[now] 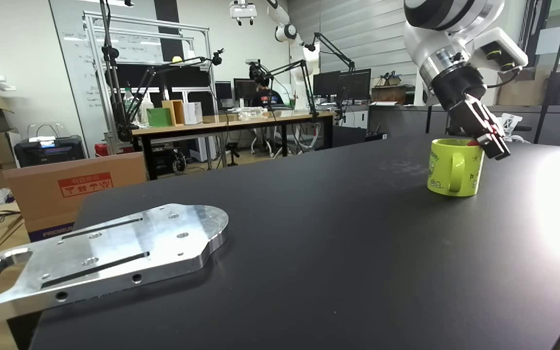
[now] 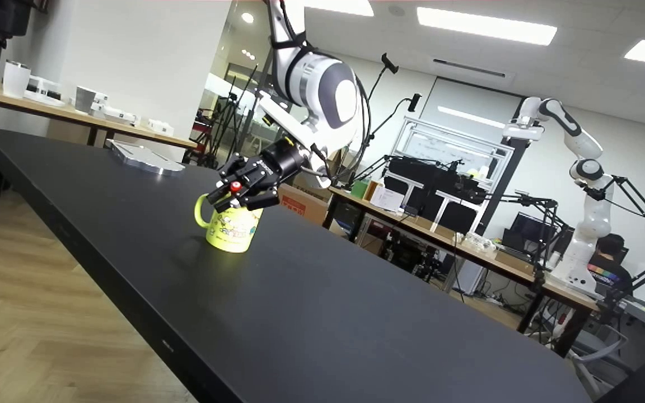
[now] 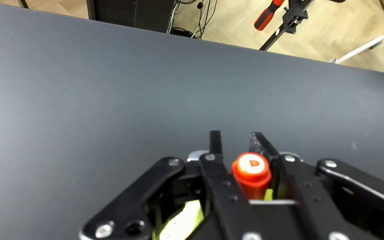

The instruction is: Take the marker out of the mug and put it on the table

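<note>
The lime mug stands upright on the black table; it also shows in an exterior view. The marker stands in the mug with its red end above the rim. In the wrist view its red cap with a white top sits between my fingers. My gripper is partly open around the marker, tilted over the mug rim, with small gaps beside the marker. In an exterior view the gripper is at the rim. The marker's lower part is hidden inside the mug.
A silver metal plate lies at one end of the table and overhangs its edge; it also shows in an exterior view. The mug handle points away from the arm. A cardboard box stands beyond the table edge.
</note>
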`<state>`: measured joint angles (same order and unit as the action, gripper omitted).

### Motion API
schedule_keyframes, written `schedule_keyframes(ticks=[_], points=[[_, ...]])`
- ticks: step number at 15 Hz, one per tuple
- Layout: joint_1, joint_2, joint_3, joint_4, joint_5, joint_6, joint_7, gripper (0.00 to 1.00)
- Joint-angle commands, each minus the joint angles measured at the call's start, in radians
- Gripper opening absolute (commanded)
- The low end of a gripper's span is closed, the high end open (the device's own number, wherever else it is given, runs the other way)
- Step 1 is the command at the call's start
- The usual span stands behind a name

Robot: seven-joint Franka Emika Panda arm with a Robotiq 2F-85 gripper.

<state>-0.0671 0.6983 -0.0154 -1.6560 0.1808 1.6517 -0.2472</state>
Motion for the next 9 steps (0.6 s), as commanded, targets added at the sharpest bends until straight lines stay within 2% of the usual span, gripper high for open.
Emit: schedule_keyframes(ticks=[1, 9], points=[[-0.018, 0.036, 0.018, 0.078, 0.009, -0.049, 0.043, 0.01], [-0.023, 0.01, 0.026, 0.131, 0.017, -0.118, 0.039, 0.02]])
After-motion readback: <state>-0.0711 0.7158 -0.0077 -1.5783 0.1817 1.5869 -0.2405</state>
